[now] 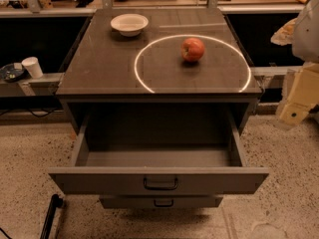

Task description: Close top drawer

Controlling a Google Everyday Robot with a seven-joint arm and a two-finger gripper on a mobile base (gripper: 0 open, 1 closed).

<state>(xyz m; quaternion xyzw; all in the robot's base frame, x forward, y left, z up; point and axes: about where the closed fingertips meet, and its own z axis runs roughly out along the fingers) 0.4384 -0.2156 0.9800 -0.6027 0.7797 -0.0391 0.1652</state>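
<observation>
The wide grey metal top drawer (159, 179) with black loop handle (160, 183) stands pulled out (box sides exposed). The cream-coloured gripper (294, 108) hangs right of it, apart; it is released. An off-centre push could skew and jam the drawer.

One bench (99, 68) carries one white bowl (129, 24) at the far left and one red apple (192, 49) to the right, inside one bright ring (199, 35). Two grey drawers show below: one top drawer (99, 180), pulled out, and one lower drawer (124, 201), each with one black handle (160, 184). One white cup (33, 66) stands far left. One hand (297, 103) hangs at the right edge.
</observation>
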